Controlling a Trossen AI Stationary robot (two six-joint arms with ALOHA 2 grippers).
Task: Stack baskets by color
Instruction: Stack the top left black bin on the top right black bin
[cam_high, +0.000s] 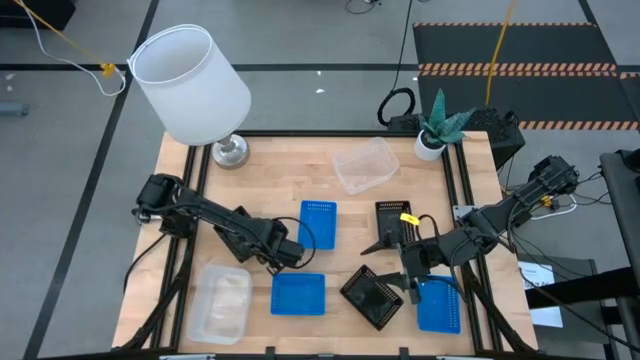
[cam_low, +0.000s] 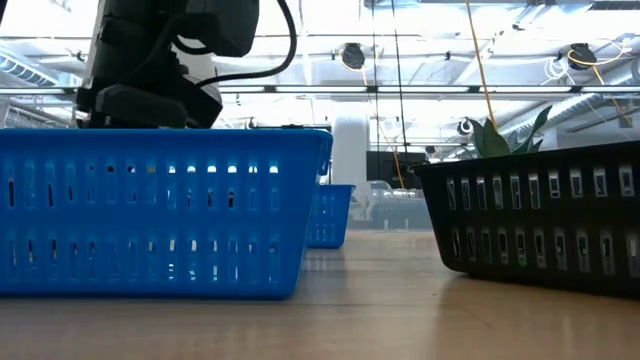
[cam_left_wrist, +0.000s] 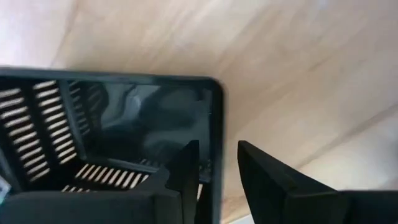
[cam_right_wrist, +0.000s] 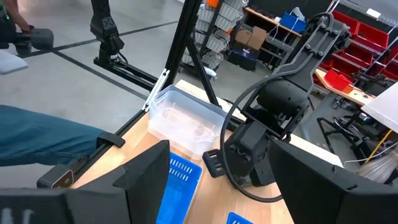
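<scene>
The near blue basket (cam_high: 298, 294) lies at the table's front edge; behind it, your left gripper (cam_high: 292, 258) sits at the rim of a black basket. The left wrist view shows the fingers (cam_left_wrist: 261, 180) partly open and astride a basket wall, one inside and one outside, with a gap on the outer side. Nothing is gripped.

A second blue basket (cam_high: 318, 222) lies just behind the gripper, nearer the table's middle. A third (cam_high: 438, 305) sits at the front right.

A second black basket (cam_high: 393, 222) lies square near the centre. Another black basket (cam_high: 372, 296) lies askew between the near blue basket and the front-right one.

One clear basket (cam_high: 365, 165) rests toward the back. Another clear basket (cam_high: 222, 302) is at the front left corner — you cannot tell whether it is one basket or several nested.

Your right gripper (cam_high: 412, 285) hangs between the askew black basket and the front-right blue one. Its fingers are spread wide and hold nothing.

Beyond the baskets, a white lampshade (cam_high: 190, 85) leans over the back left corner on its metal base (cam_high: 230, 150). A small potted plant (cam_high: 435, 130) stands at the back right.

In the right wrist view a person's blue trouser leg shows off the table — well apart from both grippers.
</scene>
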